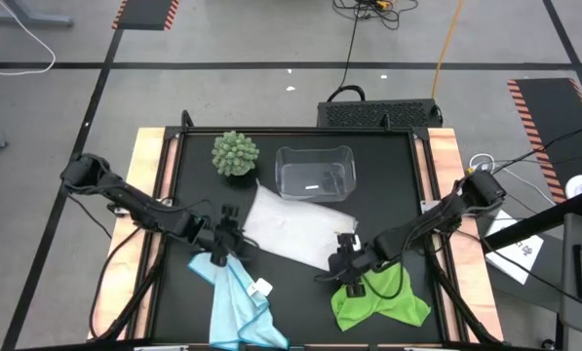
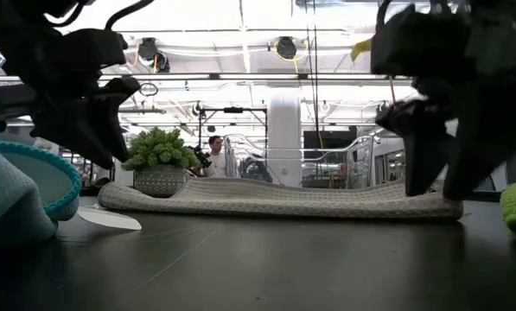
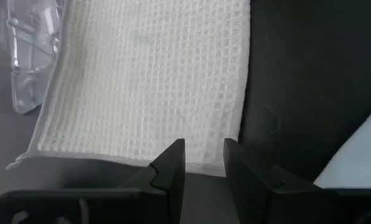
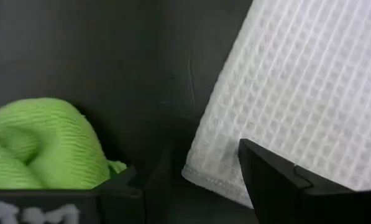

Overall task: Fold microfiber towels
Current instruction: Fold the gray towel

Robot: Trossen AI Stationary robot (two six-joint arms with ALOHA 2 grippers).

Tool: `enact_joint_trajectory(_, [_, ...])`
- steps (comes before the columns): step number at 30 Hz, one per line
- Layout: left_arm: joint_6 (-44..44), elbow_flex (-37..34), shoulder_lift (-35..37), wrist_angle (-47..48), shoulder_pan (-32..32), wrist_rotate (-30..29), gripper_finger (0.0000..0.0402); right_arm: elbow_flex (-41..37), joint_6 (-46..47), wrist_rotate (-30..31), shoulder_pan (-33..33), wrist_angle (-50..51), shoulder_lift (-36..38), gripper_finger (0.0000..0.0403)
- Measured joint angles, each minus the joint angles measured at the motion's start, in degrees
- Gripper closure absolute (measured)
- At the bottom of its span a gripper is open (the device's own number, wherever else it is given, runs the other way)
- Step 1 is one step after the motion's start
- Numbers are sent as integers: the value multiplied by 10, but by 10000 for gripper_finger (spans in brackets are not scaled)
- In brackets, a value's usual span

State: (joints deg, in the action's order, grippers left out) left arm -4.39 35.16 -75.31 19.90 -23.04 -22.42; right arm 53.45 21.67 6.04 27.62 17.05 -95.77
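The white towel [image 1: 291, 226] lies flat in the middle of the desk [image 1: 388, 185], its long axis running slantwise from near the plant [image 1: 235, 154] at the far left down toward the near right, with the clear bin [image 1: 316, 172] just beyond its far edge. Both grippers stand at its near edge, one at each end. The left gripper [image 1: 224, 244] is at the near-left corner, and in its wrist view its jaws stand a little apart, empty, with the towel's hem [image 3: 135, 163] directly ahead of the tips. The right gripper [image 1: 347, 259] is at the near-right corner; its jaws are parted wider, also holding nothing, and the towel's corner [image 4: 204, 177] sits just ahead, between them. So the towel lies away from both sets of jaws toward the far edge of the desk, and each arm is nearest its own corner; a two-handed pinch of the near edge, then a lift toward the far edge, looks like the move this sets up, folding across the short axis. The blue towel [image 1: 240, 302] with its white tag [image 1: 262, 288] lies crumpled at the near edge, just behind the left gripper, and the green towel [image 1: 383, 297] is bunched at the near right, just behind the right gripper; neither is folded yet.
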Motion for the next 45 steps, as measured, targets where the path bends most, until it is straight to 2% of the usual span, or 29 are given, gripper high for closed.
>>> enact_joint_trajectory(8, [66, 0, 0, 47, 0, -3, 289, 0, 6, 0, 0, -22, -6, 225])
enact_joint_trajectory(19, [53, -26, 0, -29, 12, -14, 289, 0, 35, -3, -2, 1, -9, 225])
enact_joint_trajectory(21, [49, -26, 0, -51, 22, -2, 289, 0, 43, -3, -2, 12, -12, 226])
enact_joint_trajectory(24, [50, -26, -3, -52, 34, 46, 289, 1, 51, -2, -2, 12, -21, 235])
enact_joint_trajectory(30, [47, -26, -17, -55, 38, 54, 289, 3, 61, 1, -3, 9, -38, 276])
enact_joint_trajectory(34, [45, -26, -33, -70, 44, 55, 289, 2, 62, 2, -4, 10, -35, 341])
enact_joint_trajectory(37, [48, -26, -66, -90, 55, 78, 289, 2, 61, -8, -7, 8, -30, 390])
enact_joint_trajectory(45, [80, -21, -151, -135, 74, 123, 289, 7, 68, -21, -6, 28, -24, 396])
